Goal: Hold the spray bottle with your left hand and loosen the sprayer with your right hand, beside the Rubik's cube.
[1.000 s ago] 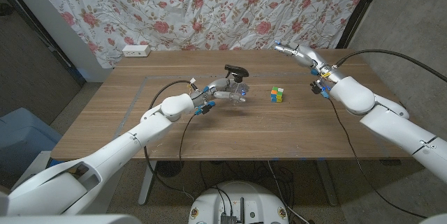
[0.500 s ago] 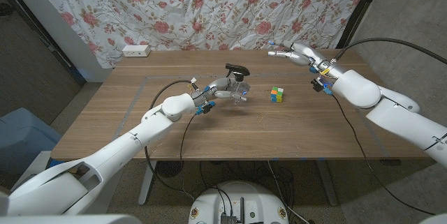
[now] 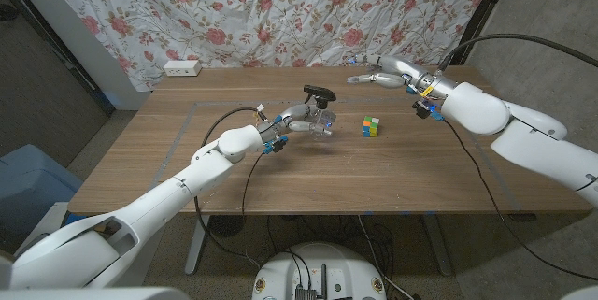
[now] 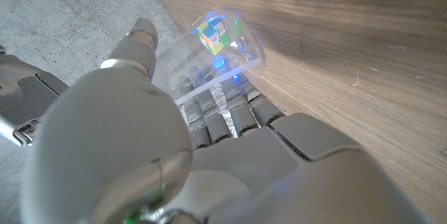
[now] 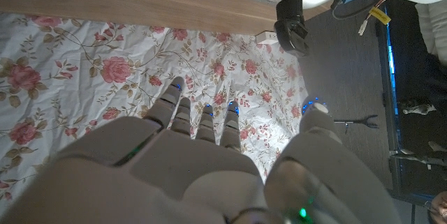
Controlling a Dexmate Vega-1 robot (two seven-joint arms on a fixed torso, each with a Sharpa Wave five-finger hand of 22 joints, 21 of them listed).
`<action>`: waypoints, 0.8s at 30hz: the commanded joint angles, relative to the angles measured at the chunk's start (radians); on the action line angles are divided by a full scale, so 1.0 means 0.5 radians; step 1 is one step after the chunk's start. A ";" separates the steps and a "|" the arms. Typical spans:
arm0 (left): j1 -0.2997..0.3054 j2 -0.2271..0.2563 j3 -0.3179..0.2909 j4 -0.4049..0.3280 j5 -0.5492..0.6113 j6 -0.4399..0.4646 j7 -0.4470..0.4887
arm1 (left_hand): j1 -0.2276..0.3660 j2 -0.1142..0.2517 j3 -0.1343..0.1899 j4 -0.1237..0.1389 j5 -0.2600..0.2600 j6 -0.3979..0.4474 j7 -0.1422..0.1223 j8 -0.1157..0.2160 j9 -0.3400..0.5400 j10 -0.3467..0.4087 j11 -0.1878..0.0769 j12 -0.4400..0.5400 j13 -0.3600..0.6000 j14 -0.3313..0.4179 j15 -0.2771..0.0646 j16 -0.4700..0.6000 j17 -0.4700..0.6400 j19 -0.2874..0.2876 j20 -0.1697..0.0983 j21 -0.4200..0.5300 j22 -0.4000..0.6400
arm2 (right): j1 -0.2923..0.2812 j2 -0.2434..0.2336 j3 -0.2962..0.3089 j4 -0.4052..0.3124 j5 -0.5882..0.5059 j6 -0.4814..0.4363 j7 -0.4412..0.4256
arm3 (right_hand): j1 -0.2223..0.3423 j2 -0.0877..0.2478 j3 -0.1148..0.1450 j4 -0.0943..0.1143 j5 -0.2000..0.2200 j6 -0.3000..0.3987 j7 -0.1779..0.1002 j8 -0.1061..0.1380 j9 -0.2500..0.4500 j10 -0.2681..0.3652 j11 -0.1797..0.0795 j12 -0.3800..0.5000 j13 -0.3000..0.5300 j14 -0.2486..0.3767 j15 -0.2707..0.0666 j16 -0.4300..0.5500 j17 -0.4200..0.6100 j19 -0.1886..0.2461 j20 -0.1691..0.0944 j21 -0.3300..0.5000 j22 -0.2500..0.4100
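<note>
A clear spray bottle (image 3: 319, 121) with a black sprayer (image 3: 316, 92) is held up above the middle of the wooden table (image 3: 392, 178). My left hand (image 3: 293, 121) grips the bottle's body from its left side. In the left wrist view my fingers (image 4: 223, 116) wrap the clear bottle (image 4: 227, 53), and the Rubik's cube (image 4: 215, 34) shows through it. The Rubik's cube (image 3: 372, 127) sits just right of the bottle. My right hand (image 3: 377, 77) hovers above the table's far right, fingers apart and pointing at the bottle, holding nothing. The black sprayer (image 5: 292, 33) shows beyond my right hand (image 5: 202, 147).
A white power strip (image 3: 181, 68) lies at the table's far left edge. A floral curtain (image 3: 280, 10) hangs behind the table. Cables trail from both arms over the tabletop.
My right hand has moved left along the far side of the table, toward the bottle, and its fingers have stretched out. My left hand and the bottle have stayed put.
</note>
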 commanded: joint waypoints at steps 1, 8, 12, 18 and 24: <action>-0.007 -0.011 0.013 0.002 0.011 0.004 0.000 | -0.031 0.036 -0.001 0.009 0.010 -0.003 0.017 -0.004 0.000 0.015 0.002 -0.001 -0.002 0.005 -0.277 -0.004 0.001 0.010 -0.072 -0.002 0.011 | 0.171 -0.040 -0.120 -0.117 -0.142 -0.137 0.195 | 0.022 -0.036 0.008 0.007 0.007 0.019 0.008 0.020 0.012 -0.053 0.011 -0.010 0.006 -0.014 0.031 -0.005 0.006 0.002 0.023 -0.005 0.007; -0.007 -0.010 0.019 -0.004 0.014 0.006 -0.005 | -0.038 0.045 0.001 0.009 0.011 0.005 0.024 -0.002 -0.010 0.022 0.002 -0.006 -0.004 0.010 -0.276 -0.009 -0.007 0.012 -0.071 -0.002 0.011 | 0.283 -0.018 -0.212 -0.136 -0.231 -0.193 0.312 | 0.042 -0.064 0.010 0.021 0.003 0.029 -0.003 0.031 0.025 -0.107 0.028 -0.011 0.008 -0.062 0.061 -0.014 0.009 -0.060 0.051 -0.017 0.008; -0.007 -0.006 0.020 -0.011 0.015 0.008 -0.011 | -0.040 0.050 0.002 0.007 0.012 0.005 0.028 -0.003 -0.015 0.024 0.000 -0.010 -0.004 0.010 -0.276 -0.011 -0.010 0.012 -0.070 -0.003 0.011 | 0.349 -0.004 -0.272 -0.145 -0.301 -0.234 0.386 | 0.050 -0.066 0.013 0.022 0.003 0.028 -0.006 0.032 0.027 -0.119 0.028 -0.011 0.008 -0.071 0.064 -0.016 0.009 -0.067 0.051 -0.016 0.008; 0.000 -0.001 0.019 -0.021 0.021 0.006 -0.004 | -0.045 0.053 0.000 0.006 0.012 -0.001 0.025 -0.006 -0.024 0.025 0.002 -0.015 -0.004 0.011 -0.275 -0.010 -0.013 0.012 -0.072 -0.003 0.011 | 0.417 0.021 -0.331 -0.164 -0.374 -0.289 0.472 | 0.079 -0.067 0.025 0.022 0.005 0.030 -0.012 0.038 0.034 -0.182 0.047 -0.020 0.009 -0.080 0.076 -0.013 0.010 -0.079 0.057 -0.013 0.008; -0.003 0.001 0.021 -0.019 0.018 0.002 -0.016 | -0.047 0.061 0.002 0.004 0.013 -0.006 0.026 -0.009 -0.032 0.030 0.001 -0.019 -0.003 0.013 -0.275 -0.013 -0.018 0.013 -0.070 -0.003 0.011 | 0.461 0.059 -0.387 -0.155 -0.440 -0.291 0.515 | 0.111 -0.063 0.041 0.019 0.008 0.033 -0.018 0.045 0.041 -0.230 0.056 -0.023 0.010 -0.089 0.083 -0.011 0.011 -0.076 0.059 -0.007 0.008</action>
